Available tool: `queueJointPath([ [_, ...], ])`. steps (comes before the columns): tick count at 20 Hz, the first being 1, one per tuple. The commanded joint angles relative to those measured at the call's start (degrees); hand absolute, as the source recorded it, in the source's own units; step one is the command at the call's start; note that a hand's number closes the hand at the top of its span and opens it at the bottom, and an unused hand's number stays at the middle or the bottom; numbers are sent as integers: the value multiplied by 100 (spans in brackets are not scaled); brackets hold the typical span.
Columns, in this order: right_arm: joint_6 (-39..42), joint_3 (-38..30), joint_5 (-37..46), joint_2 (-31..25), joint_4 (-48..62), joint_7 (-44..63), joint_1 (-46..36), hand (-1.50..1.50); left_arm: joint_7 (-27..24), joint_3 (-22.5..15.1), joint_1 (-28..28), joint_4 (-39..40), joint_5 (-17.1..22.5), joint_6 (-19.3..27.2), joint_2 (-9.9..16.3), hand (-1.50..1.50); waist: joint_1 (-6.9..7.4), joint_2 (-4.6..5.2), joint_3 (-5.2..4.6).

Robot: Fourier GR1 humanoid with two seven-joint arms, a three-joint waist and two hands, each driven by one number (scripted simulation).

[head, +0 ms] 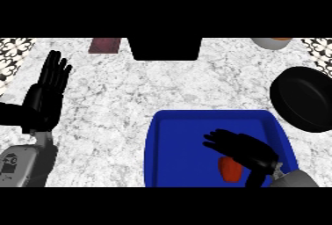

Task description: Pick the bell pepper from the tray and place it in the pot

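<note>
A red bell pepper lies in the blue tray near its front edge. My right hand hovers just over it, fingers spread and relaxed toward the left, partly hiding the pepper; nothing is held. The black pot sits on the counter to the right of the tray's far corner. My left hand rests open at the left edge, fingers pointing up.
A black box-like object stands at the back centre. A dark reddish item lies to its left. A grey bowl with something orange sits at the back right. Marble counter spreads between my left hand and the tray.
</note>
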Motion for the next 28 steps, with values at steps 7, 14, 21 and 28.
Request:
queueJointPath([
  [7, -51, 256, 481, 269, 527, -844, -196, 150, 323, 208, -16, -282, -12, -146, 8, 0, 26, 4, 11],
  [14, -945, 253, 807, 599, 855, -1224, -59, 150, 282, 171, 3, -259, -191, -82, -108, 0, 18, 5, 12],
  [21, -1464, 105, 1161, 648, 82, -777, 396, 150, 155, 233, -53, -53, -239, -132, -136, 0, -25, 1, 11],
  [28, -884, -714, 1469, 2369, 74, 3064, -707, 150, 141, 151, -90, -41, -194, -220, -170, 0, 154, 19, -10],
])
